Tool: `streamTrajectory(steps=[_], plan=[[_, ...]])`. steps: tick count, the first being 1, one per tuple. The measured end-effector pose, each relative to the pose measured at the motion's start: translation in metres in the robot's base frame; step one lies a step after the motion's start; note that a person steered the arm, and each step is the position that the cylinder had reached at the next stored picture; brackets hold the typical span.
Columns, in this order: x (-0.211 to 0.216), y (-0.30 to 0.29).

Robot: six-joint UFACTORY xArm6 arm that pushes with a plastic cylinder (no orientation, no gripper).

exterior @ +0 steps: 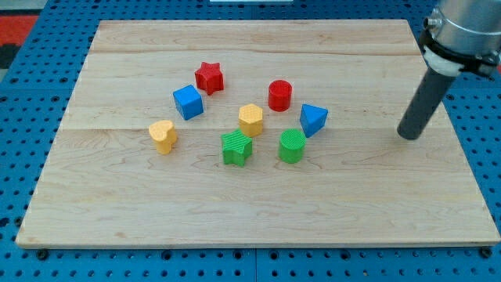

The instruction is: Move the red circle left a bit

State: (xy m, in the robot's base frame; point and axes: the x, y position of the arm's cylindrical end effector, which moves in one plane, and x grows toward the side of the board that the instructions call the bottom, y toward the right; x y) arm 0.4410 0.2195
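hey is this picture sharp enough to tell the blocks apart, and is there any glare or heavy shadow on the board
Camera view: evenly lit and in focus; the red circle block and the red star block are crisp. Camera view: no glare on the pale wooden board; shadows are faint. Camera view: my tip is sharp at the view's right, clear of all blocks.

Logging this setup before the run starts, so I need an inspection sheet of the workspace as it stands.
Surface: wooden board, flat, blocks clustered at centre.
Job's things: red circle, upright, apart from its neighbours.
Clutter: red star, blue cube, yellow hexagon, blue triangle, yellow heart, green star, green circle.
Gripper: none; my tip is far to the view's right of all blocks.
Cables: nothing seen.
Surroundings: blue pegboard.
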Motion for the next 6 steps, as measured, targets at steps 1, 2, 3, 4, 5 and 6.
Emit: streamTrajectory(steps=[1, 2, 3, 4, 5, 6], plan=[[-0.044, -0.028], [-0.045, -0.094], [-0.040, -0.147], [-0.053, -0.172], [-0.063, -0.166], [-0.130, -0.187]])
